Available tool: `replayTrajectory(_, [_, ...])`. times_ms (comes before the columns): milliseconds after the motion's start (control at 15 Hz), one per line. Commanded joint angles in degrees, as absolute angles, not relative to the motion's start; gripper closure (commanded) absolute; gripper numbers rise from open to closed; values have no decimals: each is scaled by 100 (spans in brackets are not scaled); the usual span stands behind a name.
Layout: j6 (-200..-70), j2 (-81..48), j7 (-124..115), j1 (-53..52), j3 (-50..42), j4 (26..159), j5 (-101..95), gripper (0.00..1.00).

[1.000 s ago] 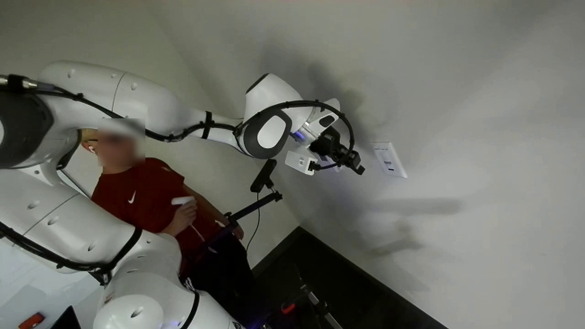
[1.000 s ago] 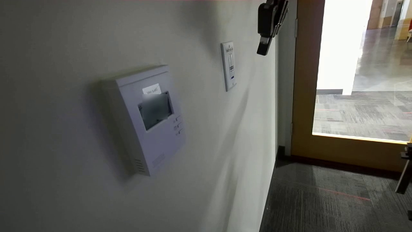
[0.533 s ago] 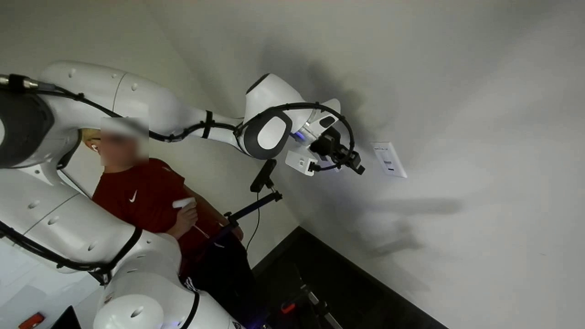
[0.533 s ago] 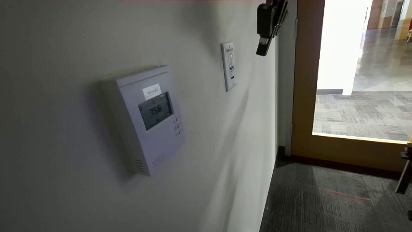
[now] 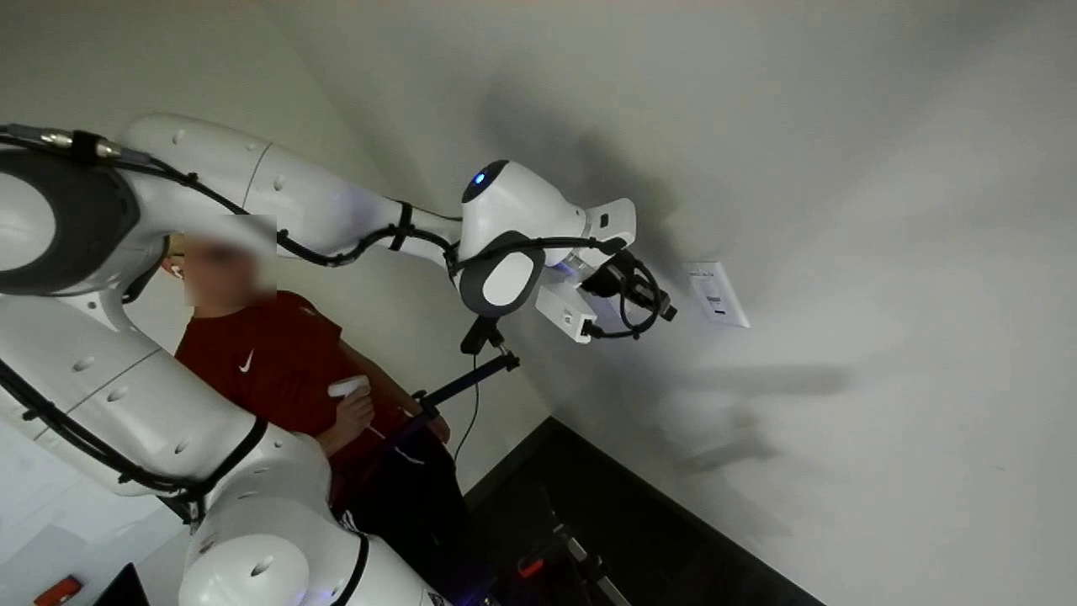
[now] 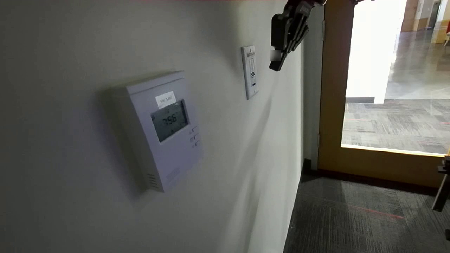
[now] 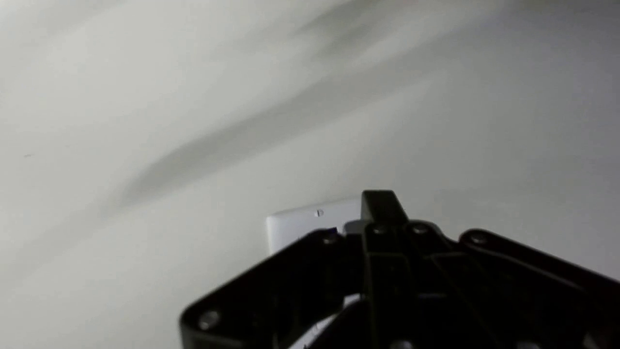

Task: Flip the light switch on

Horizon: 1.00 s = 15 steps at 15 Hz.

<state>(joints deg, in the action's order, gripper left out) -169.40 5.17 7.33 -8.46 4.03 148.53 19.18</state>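
Note:
The light switch (image 5: 717,296) is a small white upright plate on the grey wall. An exterior view (image 6: 250,72) shows a label at its top and dark marks at its middle and lower part. My black gripper (image 5: 670,312) is shut and empty, its tip just beside the plate, with a small gap. The gripper (image 6: 276,64) also looks apart from the plate in that exterior view. In the wrist view the shut fingertips (image 7: 383,207) cover much of the switch plate (image 7: 293,228). Only one end with a screw and a thin strip show there; the toggle is hidden.
A white thermostat box (image 6: 167,140) sticks out from the same wall near the switch. A wood-framed glass door (image 6: 332,105) stands beyond. A person in a red shirt (image 5: 261,362) and a black camera stand (image 5: 467,380) are behind the arm.
The arm and wrist have turned and shifted during the last half second. The gripper tip has moved down and closer to the switch. It stays shut.

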Motion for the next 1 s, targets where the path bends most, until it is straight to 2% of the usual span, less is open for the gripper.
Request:
replayTrajectory(0, [-17334,191,1252,-1042,341,14746,2603,100])
replayTrajectory(467, [-17887,-278,1604,-1060,461,14429,3469,100])
replayTrajectory(933, [-17744,-319,1384,-1041,423,14401,3267,100])
